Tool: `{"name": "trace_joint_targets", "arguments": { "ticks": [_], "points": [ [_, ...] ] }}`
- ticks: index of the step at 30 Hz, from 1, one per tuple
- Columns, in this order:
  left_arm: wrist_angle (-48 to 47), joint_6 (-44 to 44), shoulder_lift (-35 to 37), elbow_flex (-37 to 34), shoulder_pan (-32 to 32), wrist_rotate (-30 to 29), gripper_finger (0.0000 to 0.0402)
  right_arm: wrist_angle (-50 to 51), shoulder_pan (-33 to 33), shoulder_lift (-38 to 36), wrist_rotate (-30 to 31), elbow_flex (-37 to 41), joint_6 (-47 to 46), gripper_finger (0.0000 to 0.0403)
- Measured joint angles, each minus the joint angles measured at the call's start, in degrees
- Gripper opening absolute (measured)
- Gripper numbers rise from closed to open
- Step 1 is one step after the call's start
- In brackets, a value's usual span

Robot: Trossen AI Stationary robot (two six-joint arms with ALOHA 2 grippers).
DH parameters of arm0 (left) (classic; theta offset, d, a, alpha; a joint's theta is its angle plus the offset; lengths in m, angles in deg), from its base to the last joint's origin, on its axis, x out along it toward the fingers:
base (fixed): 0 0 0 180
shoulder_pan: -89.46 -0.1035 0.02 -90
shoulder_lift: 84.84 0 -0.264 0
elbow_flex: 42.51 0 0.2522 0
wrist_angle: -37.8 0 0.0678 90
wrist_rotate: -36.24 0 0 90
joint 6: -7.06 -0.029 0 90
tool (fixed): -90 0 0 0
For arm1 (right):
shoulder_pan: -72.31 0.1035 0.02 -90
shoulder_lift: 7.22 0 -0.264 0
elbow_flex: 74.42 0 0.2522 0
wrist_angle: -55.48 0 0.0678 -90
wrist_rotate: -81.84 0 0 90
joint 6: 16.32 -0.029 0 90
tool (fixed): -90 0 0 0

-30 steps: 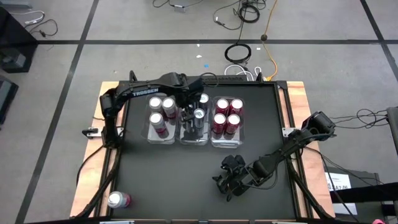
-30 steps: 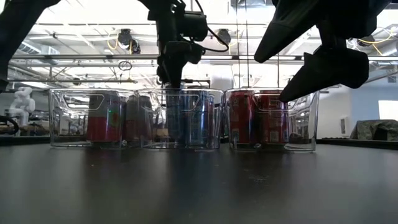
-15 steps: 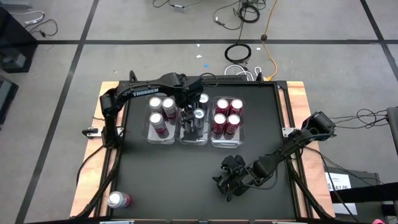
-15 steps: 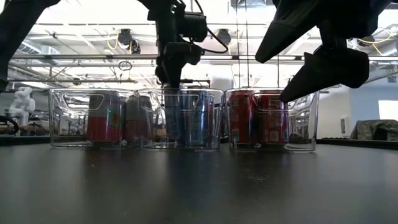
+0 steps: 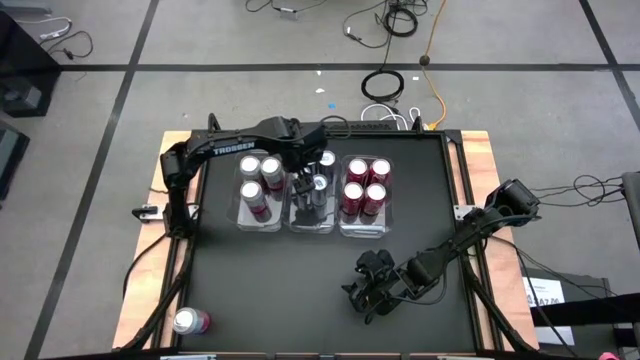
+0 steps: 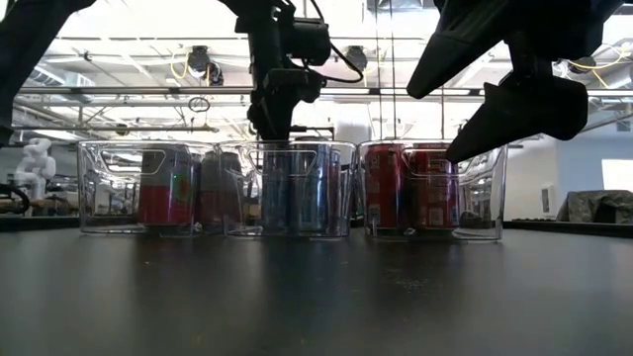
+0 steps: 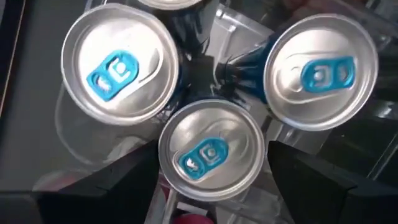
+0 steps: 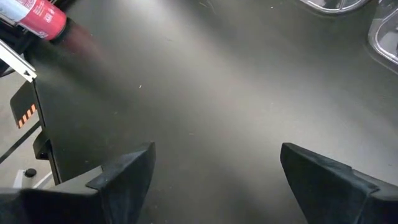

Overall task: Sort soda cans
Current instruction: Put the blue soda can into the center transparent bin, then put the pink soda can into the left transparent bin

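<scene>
Soda cans (image 5: 360,186), silver-topped cylinders, stood upright in your three clear plastic bins (image 5: 311,221) on the black table (image 5: 280,290); one pinkish-red can (image 5: 189,321) stood upright near its corner; both grippers (image 5: 312,182) (image 5: 362,292) gaped empty

Three clear bins (image 5: 260,222) hold eleven visible soda cans (image 5: 364,186); one more can (image 5: 189,321) stands apart.
</scene>
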Motion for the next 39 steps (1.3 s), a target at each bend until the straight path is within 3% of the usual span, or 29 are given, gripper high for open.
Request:
{"name": "trace_joint_targets", "arguments": {
  "ticks": [8, 15, 19, 23, 27, 31, 39],
  "points": [
    [-5.0, 1.6, 1.9, 2.2, 0.0, -0.2, 0.0307, -0.4, 0.0, 0.0, 0.0, 0.0, 1.6, 0.0338],
    [-5.8, 7.6, 11.4, 2.4, 1.2, -5.2, 0.0307, -0.3, 0.0, 0.0, -0.1, 0.0, 2.5, 0.0338],
    [-7.9, 14.2, 18.3, 2.1, 5.2, -5.2, 0.0307, -0.3, 0.1, 0.0, -1.8, 0.0, 2.7, 0.0338],
    [-8.7, 22.2, 24.9, -1.1, 13.6, -6.1, 0.0307, -0.4, 0.2, 0.0, -3.3, 0.0, 3.3, 0.0338],
    [-8.5, 32.8, 28.7, -6.9, 27.1, -10.2, 0.0307, -0.4, 0.4, 0.0, -3.3, 0.0, 3.3, 0.0338],
    [-8.4, 47.6, 29.3, -12.7, 40.7, -13.9, 0.0307, -0.5, 0.8, 0.0, -4.7, 0.0, 3.2, 0.0338],
    [-8.4, 80.1, 29.4, -22.0, 61.2, -14.0, 0.0307, -0.5, 2.3, 0.0, -4.7, 0.0, 4.2, 0.0338]
  ]
}}
